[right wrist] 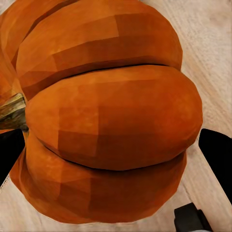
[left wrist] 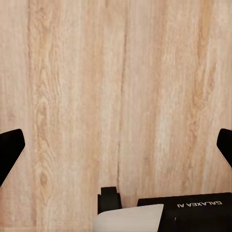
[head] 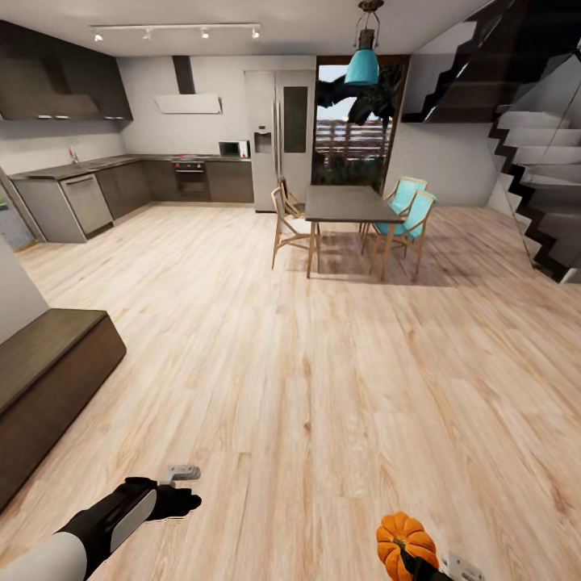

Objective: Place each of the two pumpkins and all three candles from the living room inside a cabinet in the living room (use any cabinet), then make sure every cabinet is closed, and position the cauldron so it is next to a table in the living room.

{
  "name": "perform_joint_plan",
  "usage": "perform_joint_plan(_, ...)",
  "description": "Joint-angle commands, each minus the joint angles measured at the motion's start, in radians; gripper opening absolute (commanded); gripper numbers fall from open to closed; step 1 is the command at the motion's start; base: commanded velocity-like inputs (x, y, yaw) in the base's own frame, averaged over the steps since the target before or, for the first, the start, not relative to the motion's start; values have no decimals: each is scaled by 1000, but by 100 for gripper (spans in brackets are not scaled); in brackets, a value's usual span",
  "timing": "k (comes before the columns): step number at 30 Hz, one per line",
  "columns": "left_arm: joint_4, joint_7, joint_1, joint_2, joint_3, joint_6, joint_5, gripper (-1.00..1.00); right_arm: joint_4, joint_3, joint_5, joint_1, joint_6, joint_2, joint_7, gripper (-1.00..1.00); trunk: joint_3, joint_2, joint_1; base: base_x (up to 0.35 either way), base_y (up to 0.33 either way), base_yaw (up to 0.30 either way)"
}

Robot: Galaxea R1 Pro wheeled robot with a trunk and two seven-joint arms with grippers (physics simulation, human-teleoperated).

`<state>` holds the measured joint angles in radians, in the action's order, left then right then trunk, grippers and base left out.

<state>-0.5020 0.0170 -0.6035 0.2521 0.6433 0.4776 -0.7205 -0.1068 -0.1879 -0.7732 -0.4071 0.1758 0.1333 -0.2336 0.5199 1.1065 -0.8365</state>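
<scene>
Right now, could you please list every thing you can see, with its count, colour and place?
pumpkin: one, orange, held at the right gripper, lower right of the head view
cabinet: one, dark brown, low, by the left wall
dining table: one, dark top, centre of the room
chairs: two turquoise to the right of the table, wooden ones to its left
fridge: one, grey, at the back wall
hanging lamp: one, turquoise, above the table
stairs: one flight, pale, at right
floor: light wood
left gripper: black, open, holding nothing
right gripper: black, closed on the pumpkin
</scene>
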Motion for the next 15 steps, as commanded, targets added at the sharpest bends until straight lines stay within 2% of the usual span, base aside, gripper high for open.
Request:
perform_joint_plan(1, -1, 2, -1, 1, 4, 3, 0, 100, 1, -7, -10, -1, 4, 0, -4, -100, 1, 1, -1, 331, 0, 0)
perform_joint_plan(15, -1, 1, -1, 0, 4, 3, 0, 100, 1, -6, -11, -1, 4, 0, -4, -100, 1, 1, -1, 329, 0, 0)
